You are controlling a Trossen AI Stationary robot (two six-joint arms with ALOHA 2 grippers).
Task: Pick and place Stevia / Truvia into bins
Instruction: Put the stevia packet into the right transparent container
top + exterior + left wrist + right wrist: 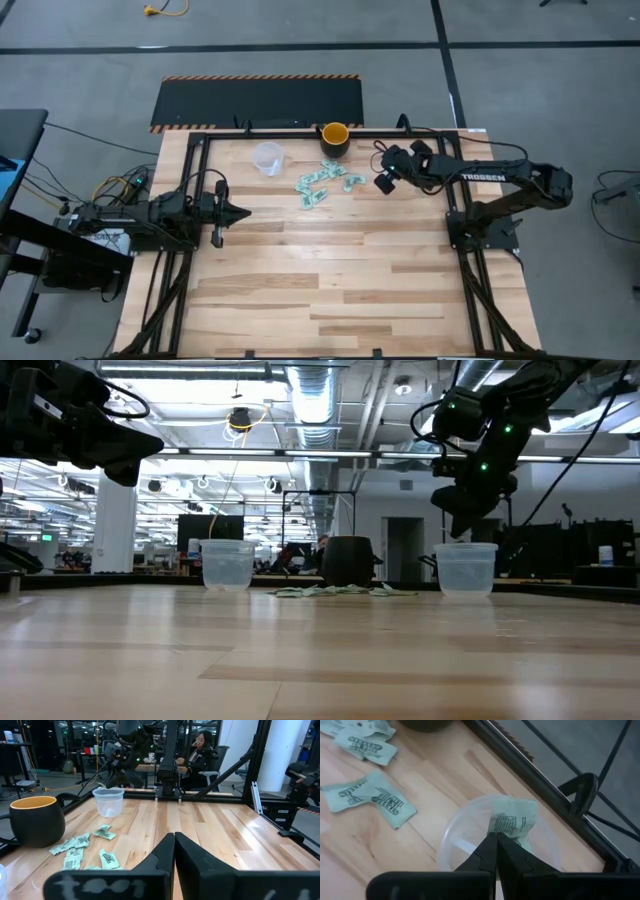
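The right gripper [496,836] pinches 1 limp, featherweight sachet [512,824] by its edge above the right bin [470,827]; the left gripper's [174,837] fingers are closed, empty.

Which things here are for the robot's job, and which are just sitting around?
For the job:
green sachets
clear cups and
right gripper, pinching one sachet over a cup

Just sitting around:
yellow-orange mug
left gripper, waiting
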